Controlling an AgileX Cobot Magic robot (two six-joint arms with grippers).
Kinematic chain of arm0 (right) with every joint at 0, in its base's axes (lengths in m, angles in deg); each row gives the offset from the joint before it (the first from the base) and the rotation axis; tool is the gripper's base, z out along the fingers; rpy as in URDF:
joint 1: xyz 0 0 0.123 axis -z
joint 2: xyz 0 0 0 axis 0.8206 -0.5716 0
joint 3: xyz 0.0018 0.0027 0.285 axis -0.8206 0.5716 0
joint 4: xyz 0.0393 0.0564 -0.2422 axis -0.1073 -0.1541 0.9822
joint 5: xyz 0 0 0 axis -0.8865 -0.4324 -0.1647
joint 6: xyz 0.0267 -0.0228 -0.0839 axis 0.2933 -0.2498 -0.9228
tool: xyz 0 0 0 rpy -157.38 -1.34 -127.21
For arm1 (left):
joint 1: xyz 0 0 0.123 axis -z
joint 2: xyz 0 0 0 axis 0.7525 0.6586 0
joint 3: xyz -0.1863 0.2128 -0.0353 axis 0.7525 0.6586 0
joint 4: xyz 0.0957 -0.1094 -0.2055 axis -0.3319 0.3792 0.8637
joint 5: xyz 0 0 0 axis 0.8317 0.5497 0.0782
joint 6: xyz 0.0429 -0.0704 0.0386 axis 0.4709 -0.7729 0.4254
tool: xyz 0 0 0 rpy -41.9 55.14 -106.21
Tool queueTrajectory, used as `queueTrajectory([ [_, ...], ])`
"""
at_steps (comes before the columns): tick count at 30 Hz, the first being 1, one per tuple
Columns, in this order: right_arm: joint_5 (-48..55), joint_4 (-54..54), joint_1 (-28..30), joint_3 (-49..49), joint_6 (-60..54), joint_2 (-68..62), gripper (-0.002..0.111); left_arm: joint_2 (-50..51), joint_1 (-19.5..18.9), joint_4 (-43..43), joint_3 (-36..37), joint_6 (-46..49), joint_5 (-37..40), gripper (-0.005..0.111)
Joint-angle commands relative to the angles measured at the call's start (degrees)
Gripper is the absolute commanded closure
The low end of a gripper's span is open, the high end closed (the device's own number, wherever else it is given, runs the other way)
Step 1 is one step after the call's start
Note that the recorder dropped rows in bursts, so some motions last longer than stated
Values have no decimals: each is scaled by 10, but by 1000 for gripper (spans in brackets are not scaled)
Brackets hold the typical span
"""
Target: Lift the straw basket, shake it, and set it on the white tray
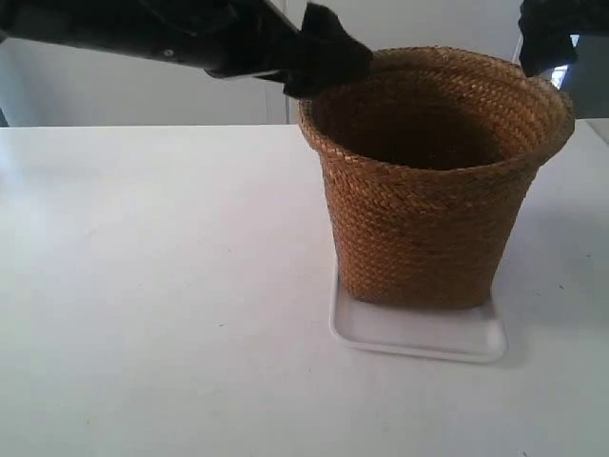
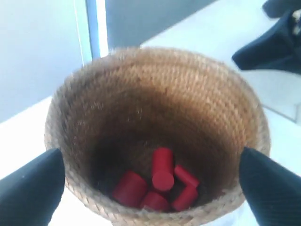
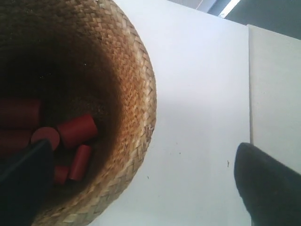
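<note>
1. Left gripper (image 2: 148, 154): jaws wide, holding nothing; the basket (image 2: 155, 94) stands just below it, on the tray (image 1: 419, 338).
2. Right gripper (image 3: 143, 146): jaws wide, straddling the basket's rim, gripping nothing.

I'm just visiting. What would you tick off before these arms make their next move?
1. straw basket standing on white tray: ok.
2. Basket upright: ok.
3. left gripper open, holding nothing: ok.
4. right gripper open, holding nothing: ok.
5. red cylinders lying inside the basket: ok.
6. Both grippers clear of the basket's rim: cannot tell.
</note>
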Motion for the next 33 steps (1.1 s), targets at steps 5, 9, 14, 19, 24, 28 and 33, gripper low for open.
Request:
queueTrajectory([
  [5,23,-41,1,2,-10,38,11,-73,1,2,-2,5,-7,5],
  [9,69,-63,1,2,-30,41,11,-88,1,2,-2,-1,16,6],
  [14,101,-65,1,3,-48,41,20,-98,1,2,-2,-37,17,37],
  [19,109,-61,1,3,-55,57,104,-138,1,-33,-2,-14,23,105],
  [24,74,-87,1,8,-57,115,108,-207,-10,-110,6,-98,83,107],
  [28,1,-162,1,60,-75,203,108,-292,-28,-212,77,-197,151,107],
  [33,-98,-250,1,202,-147,369,108,-410,-50,-322,248,-307,138,107],
])
